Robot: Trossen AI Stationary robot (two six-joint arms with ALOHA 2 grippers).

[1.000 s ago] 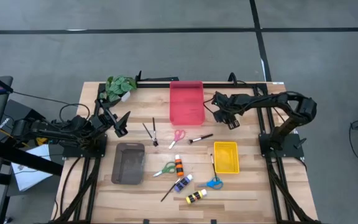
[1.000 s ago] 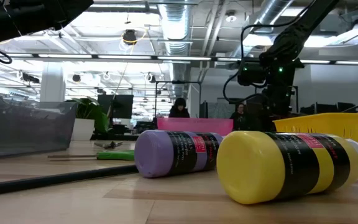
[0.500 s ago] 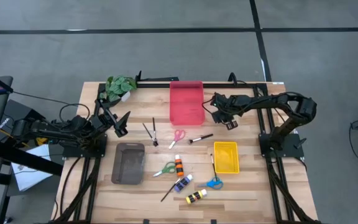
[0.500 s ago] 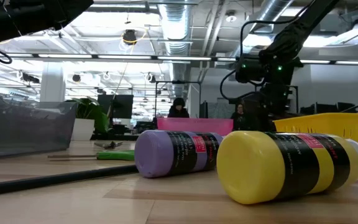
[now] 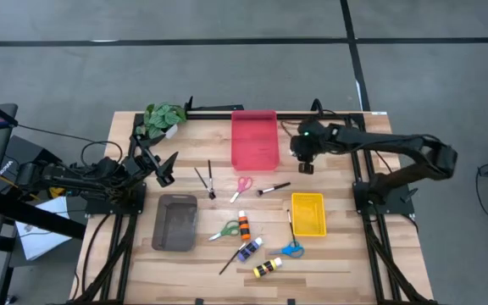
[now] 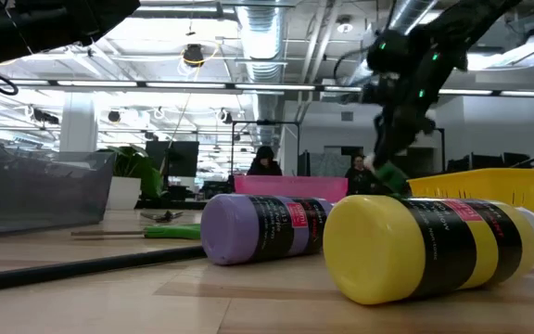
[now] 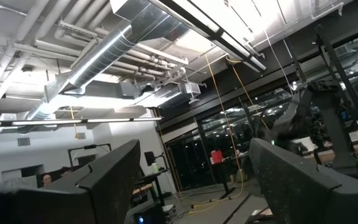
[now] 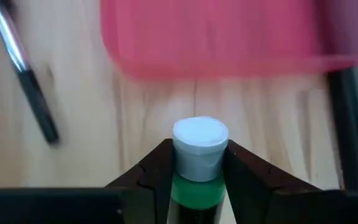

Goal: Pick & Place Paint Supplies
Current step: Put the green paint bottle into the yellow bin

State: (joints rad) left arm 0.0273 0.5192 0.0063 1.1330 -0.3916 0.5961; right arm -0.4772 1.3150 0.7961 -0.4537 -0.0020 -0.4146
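My right gripper (image 5: 305, 158) (image 8: 198, 163) is over the wood just right of the red tray (image 5: 254, 138), shut on a green paint bottle with a white cap (image 8: 199, 142), which also shows in the low view (image 6: 389, 176). My left gripper (image 5: 166, 166) (image 7: 194, 180) waits open at the table's left, holding nothing. Lying flat on the table are pink scissors (image 5: 241, 186), green scissors (image 5: 224, 230), blue scissors (image 5: 291, 249), an orange bottle (image 5: 243, 226), a blue bottle (image 5: 249, 249), a yellow bottle (image 5: 267, 268) and several dark brushes (image 5: 274, 188). My right gripper pinches the green bottle by its body just below the white cap (image 8: 197, 186), one finger (image 8: 157, 163) on each side. The bottle lies across the fingers, its cap end tilted up. The fingers slant down from above. The bottle hangs tilted in the hold.
A yellow tray (image 5: 307, 213) sits at the near right and a grey tray (image 5: 174, 222) at the near left. The potted plant (image 5: 163, 116) stands at the far left corner. Bare wood lies between the red tray and the yellow tray.
My right gripper has risen and tipped from a flatter pose into a steeper downward slant, staying beside the red tray's right edge, while its elbow swung toward the table's right. The green bottle has come up with it.
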